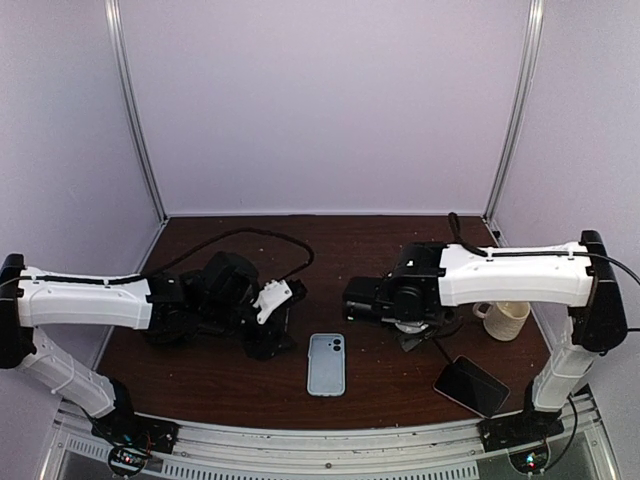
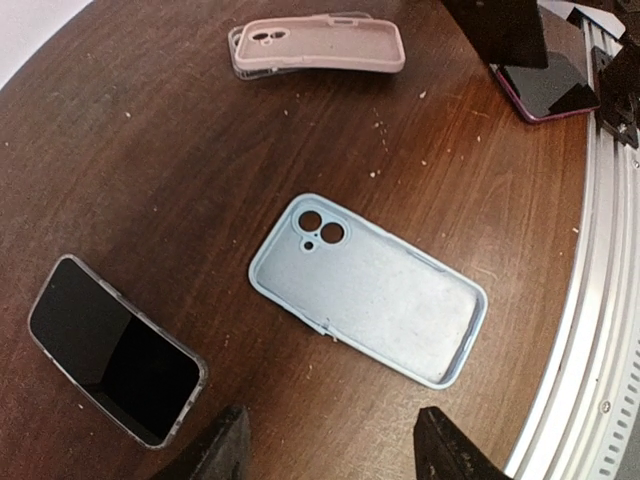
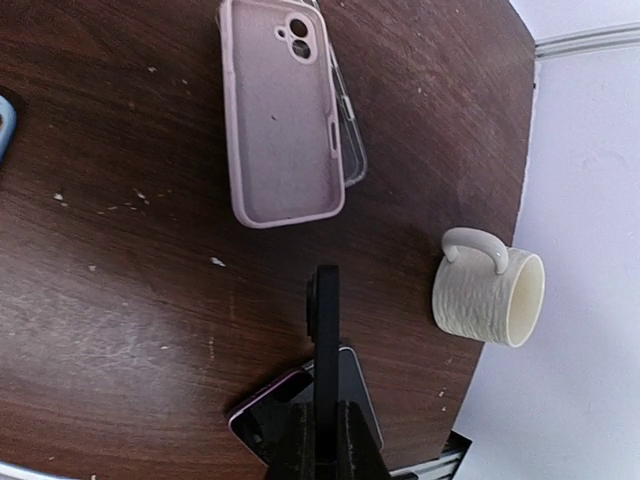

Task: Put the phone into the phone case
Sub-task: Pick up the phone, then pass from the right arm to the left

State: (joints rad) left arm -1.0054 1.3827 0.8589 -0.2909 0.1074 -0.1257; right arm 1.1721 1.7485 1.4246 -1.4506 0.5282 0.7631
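Note:
My right gripper is shut on a thin black phone, which I see edge-on with its camera bump facing left. It hangs above a purple-edged phone lying on the table. A light blue phone case lies open side up near the front edge, also seen as the blue case from above. My left gripper hovers open just to the left of it with nothing between its fingers. A pink phone case lies open side up farther back.
A cream mug stands upright at the right. A dark phone in a clear case rests left of the blue case. A clear case peeks from under the pink one. The metal table rail runs close by.

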